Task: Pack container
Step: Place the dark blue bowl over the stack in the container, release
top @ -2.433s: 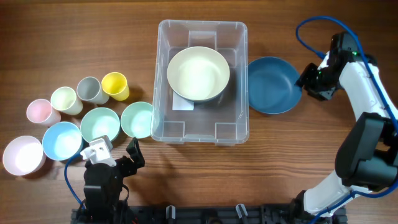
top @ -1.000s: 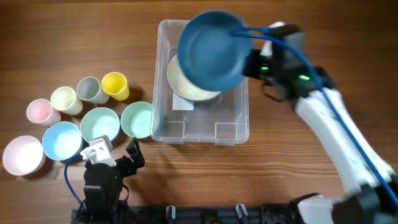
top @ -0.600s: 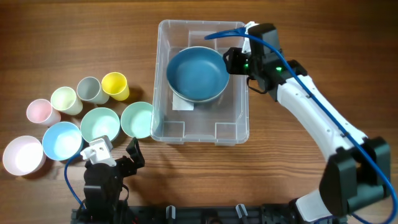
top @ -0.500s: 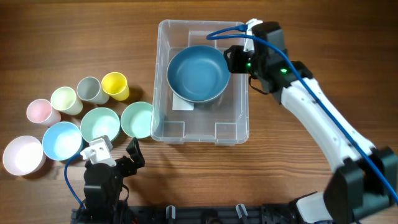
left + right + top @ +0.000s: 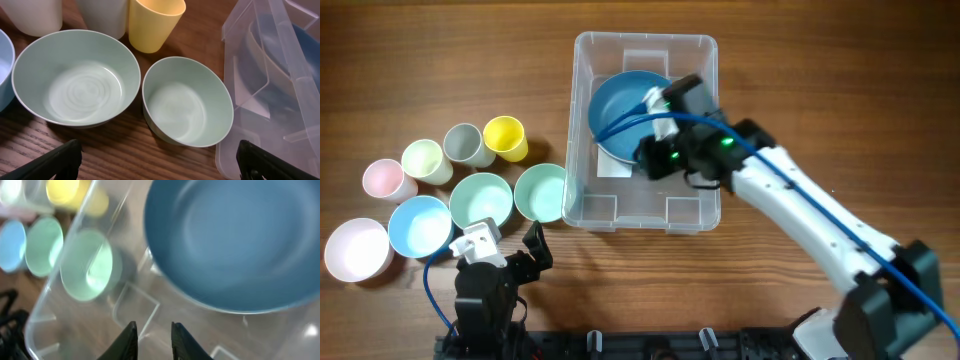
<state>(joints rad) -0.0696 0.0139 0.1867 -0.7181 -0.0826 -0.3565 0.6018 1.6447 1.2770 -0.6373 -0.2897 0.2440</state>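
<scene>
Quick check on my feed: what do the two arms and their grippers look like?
The right arm has white links, black joints, a looping blue cable and green lights near its wrist; the right gripper has black fingers. The left arm is black with a white block on top and a thin blue cable; the left gripper has black fingers.

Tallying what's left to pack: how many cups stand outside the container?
4, left of the container: pink cup, pale yellow cup, grey cup, yellow cup. None look hidden.
</scene>
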